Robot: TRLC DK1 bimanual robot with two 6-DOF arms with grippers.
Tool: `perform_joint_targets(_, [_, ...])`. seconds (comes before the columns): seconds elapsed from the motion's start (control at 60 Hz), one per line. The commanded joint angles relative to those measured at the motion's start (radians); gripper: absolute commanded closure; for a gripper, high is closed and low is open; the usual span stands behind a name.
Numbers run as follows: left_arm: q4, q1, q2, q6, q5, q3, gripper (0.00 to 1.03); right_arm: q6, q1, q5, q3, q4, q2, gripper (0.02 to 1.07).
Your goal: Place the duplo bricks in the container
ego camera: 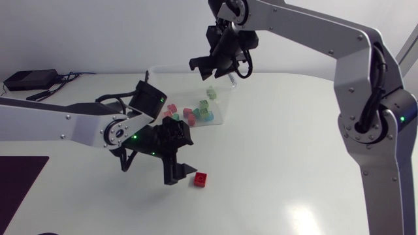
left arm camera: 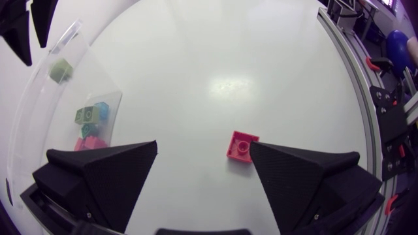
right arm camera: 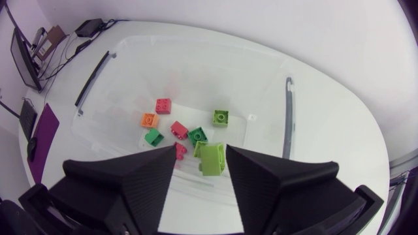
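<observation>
Nearest, the left gripper point(left arm camera: 204, 147) hangs low over the white table point(ego camera: 281, 163) with its two wedge fingers spread wide and nothing between them in contact. A small red brick point(left arm camera: 240, 146) lies flat on the table under that gap, close beside one finger, with its hollow underside facing up. From overhead it sits at about 4 o'clock from the gripper. It is probably light, rigid plastic with smooth, slightly slippery sides, so pinching two opposite flat walls squarely should hold it; a corner grip could make it pop out. Farther off, at about 12 o'clock from the red brick, stands a clear plastic container point(ego camera: 227, 98). Several loose bricks point(right arm camera: 179, 129) lie scattered on its floor: pink-red, orange, dark green and lime, with a blue one seen through the wall. Above it, the right gripper point(right arm camera: 201, 149) is also spread apart, and a lime-green brick point(right arm camera: 210, 160) shows below its fingers, apparently free inside the container's open top.
</observation>
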Motion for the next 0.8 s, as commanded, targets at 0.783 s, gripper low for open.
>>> perform_joint_targets(0.783, [-0.202,-0.110,0.239,0.126,-0.026,0.142,0.24,-0.037,-0.051,-0.051,-0.942,0.178,-0.696,0.07])
